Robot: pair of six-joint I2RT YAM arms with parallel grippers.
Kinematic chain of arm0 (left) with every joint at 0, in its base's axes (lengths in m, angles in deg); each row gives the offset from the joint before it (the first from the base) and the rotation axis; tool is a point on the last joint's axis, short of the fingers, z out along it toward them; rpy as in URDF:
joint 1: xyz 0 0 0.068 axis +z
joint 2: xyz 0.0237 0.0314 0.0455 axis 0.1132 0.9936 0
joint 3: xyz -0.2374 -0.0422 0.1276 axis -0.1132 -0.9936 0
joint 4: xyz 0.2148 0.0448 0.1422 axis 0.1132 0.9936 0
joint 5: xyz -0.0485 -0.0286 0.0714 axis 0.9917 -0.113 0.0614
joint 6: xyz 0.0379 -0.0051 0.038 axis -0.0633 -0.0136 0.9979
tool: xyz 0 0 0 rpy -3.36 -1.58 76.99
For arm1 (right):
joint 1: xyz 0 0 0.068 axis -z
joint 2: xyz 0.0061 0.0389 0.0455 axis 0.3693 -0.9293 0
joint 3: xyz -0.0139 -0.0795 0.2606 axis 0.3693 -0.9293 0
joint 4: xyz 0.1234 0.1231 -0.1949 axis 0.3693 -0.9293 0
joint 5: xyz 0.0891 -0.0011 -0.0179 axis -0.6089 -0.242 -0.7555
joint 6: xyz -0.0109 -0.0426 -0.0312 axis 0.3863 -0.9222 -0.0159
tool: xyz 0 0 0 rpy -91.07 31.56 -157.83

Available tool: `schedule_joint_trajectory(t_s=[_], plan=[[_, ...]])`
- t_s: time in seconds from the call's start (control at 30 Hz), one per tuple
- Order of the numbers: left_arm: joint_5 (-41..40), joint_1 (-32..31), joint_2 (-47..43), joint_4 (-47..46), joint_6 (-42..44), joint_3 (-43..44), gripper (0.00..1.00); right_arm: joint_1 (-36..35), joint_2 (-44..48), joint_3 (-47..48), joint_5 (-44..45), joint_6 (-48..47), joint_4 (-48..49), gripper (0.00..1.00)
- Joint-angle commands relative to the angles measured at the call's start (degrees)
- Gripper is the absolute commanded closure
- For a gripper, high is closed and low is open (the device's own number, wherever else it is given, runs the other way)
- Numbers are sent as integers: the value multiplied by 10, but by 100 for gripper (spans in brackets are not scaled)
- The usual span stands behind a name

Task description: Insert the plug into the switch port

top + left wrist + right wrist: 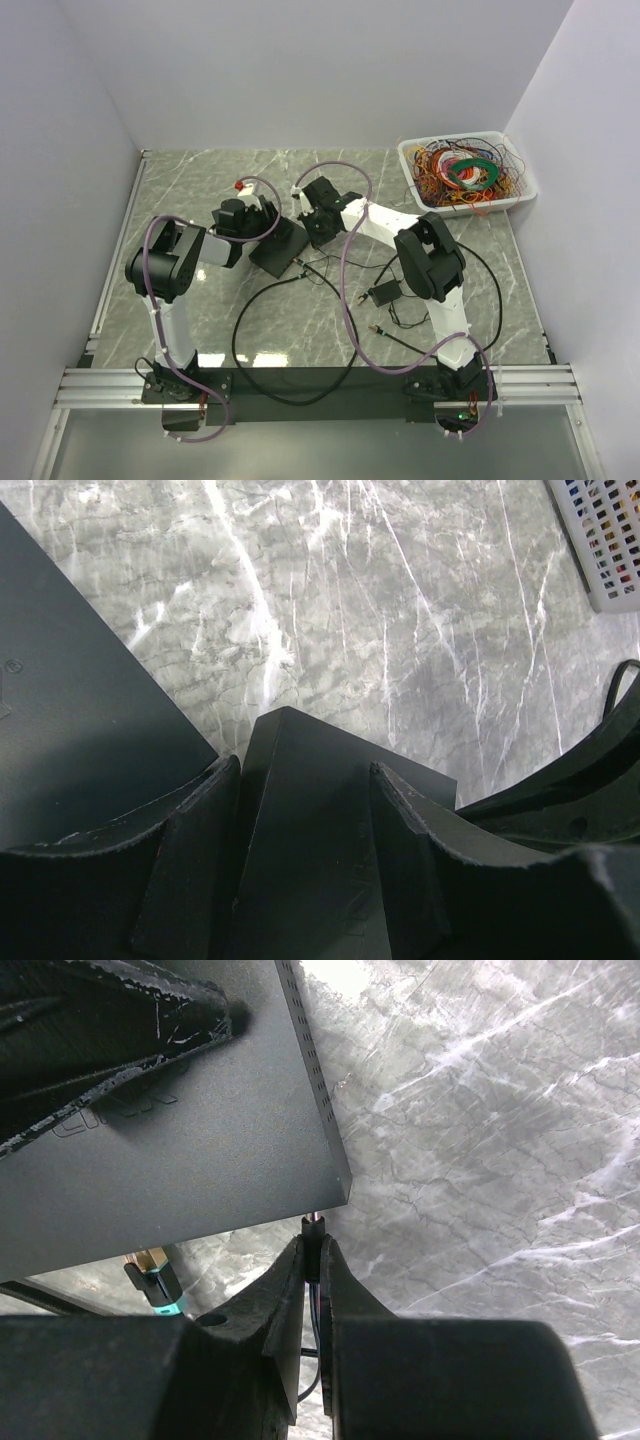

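Plug (314,1224) sat at lower centre of the right wrist view, pinched in the right gripper (313,1252), its tip at the edge of the switch (200,1160) and apparently not yet seated. Switch, a black box mid-frame from above, was clamped by the left gripper (305,780); step judged final alignment, next needing a straight push into the port. Bin (413,172), upper right, held tangled coloured wires (468,170).

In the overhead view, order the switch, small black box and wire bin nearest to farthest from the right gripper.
1. switch, just left of the right gripper.
2. small black box, toward the near edge.
3. wire bin, far right corner.
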Motion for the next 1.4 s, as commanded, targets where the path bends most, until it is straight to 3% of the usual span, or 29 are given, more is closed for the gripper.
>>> schedule_joint_trajectory(t_s=[0.0,0.47,0.8,1.07,1.37], plan=[[27,-2,14,3,22,18,40,0,4,23,-9,-10,16,100],[125,-5,19,-16,48,16,39,-1,7,8,76,-110,36,100],[111,-28,24,20,78,33,37,-5,64,-83,93,-224,134,100],[113,-28,23,16,80,30,36,-23,66,-91,164,-255,142,100],[134,-35,30,0,90,22,38,-39,85,-141,215,-309,246,100]])
